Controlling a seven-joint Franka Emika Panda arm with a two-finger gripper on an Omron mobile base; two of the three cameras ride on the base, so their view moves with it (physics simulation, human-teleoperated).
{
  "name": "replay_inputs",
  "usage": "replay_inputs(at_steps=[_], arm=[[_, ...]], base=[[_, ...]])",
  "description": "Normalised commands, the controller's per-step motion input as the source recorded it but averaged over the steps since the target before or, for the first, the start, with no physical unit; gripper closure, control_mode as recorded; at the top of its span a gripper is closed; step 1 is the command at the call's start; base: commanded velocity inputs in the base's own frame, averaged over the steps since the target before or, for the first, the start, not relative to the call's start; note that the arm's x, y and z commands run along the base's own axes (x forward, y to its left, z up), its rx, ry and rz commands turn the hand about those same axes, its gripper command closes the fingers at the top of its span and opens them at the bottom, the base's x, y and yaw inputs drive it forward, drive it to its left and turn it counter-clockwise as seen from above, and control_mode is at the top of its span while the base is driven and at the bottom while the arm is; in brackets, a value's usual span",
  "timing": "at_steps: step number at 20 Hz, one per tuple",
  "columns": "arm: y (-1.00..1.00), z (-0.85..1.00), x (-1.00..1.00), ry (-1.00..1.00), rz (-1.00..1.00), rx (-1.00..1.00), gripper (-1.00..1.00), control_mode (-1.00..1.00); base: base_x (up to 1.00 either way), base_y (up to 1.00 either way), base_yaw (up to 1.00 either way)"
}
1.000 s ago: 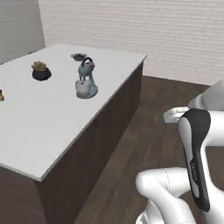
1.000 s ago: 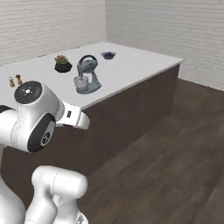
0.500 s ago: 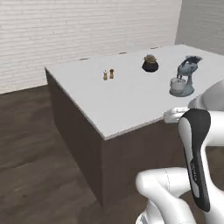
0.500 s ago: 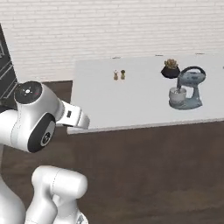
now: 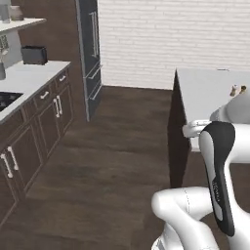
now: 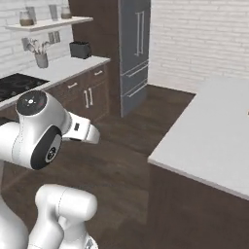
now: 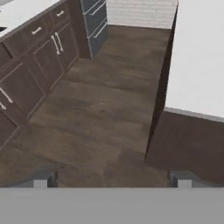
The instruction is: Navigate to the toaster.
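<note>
Stretching across the middle of both base views, the dark wood floor runs between a long run of dark cabinets under a pale counter on the left and the white-topped kitchen island on the right. At the far end stands a tall grey refrigerator against a white brick wall. A black cooktop is set into the counter nearer the robot. The toaster sits at the far end of that counter, close to the refrigerator and well away from the robot; the right base view also shows it, beneath a wall shelf. A utensil cup stands on the counter between toaster and cooktop. Two tiny shakers rest on the island. The gripper points down at the floor between cabinets and island, its fingertips set wide apart with nothing between them.
</note>
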Motion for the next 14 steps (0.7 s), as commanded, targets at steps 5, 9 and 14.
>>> replay_inputs(at_steps=[5,9,14], arm=[[0.00,0.00,0.00,0.00,0.00,0.00,-1.00,1.00],[0.00,0.00,0.00,0.00,0.00,0.00,-1.00,1.00],[0.00,0.00,0.00,0.00,0.00,0.00,-1.00,1.00]], base=[[0.00,0.00,1.00],[0.20,0.04,0.98],[0.89,-0.02,0.83]])
